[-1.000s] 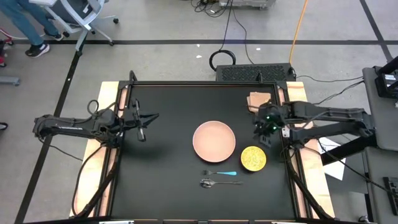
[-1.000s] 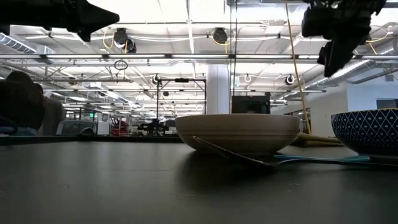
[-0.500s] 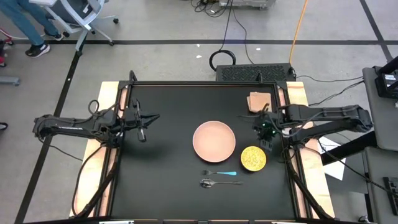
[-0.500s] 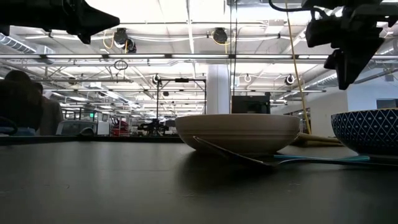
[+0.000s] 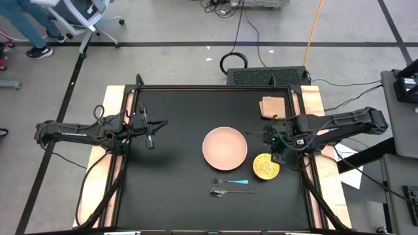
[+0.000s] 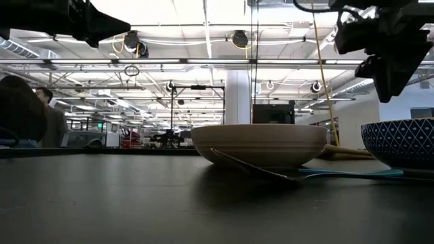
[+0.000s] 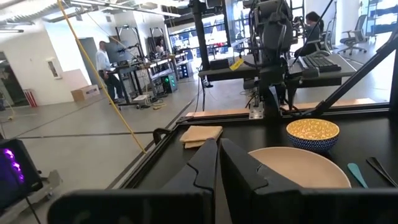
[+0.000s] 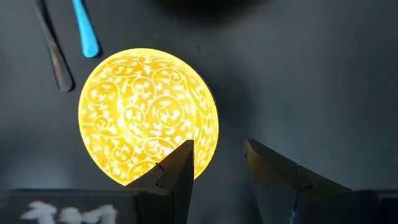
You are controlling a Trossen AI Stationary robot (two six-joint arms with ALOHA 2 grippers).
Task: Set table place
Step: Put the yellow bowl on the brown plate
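On the black table (image 5: 176,189) stand a pink plate (image 5: 225,147) and a bowl (image 5: 266,166), yellow inside and blue-patterned outside (image 6: 400,142). A blue-handled fork (image 5: 232,181) and a spoon (image 5: 225,192) lie in front of the plate. My right gripper (image 8: 217,155) hangs open above the bowl's right rim and points steeply down. One finger (image 8: 180,165) is over the rim and the other is outside it, both well clear of the bowl. My left gripper (image 7: 219,149) is shut and empty, held level above the table's left side (image 5: 157,125).
A tan folded napkin (image 5: 272,106) lies at the table's far right corner. Light wooden boards (image 5: 98,189) run along the table's left and right sides. The table's left half is bare black surface. People stand in the room beyond the table.
My right gripper has moved toward the table's near edge and down, tipping more steeply, from beside the plate's far right to above the yellow bowl. Its fingers stay open. The bowl, plate and cutlery have not moved.
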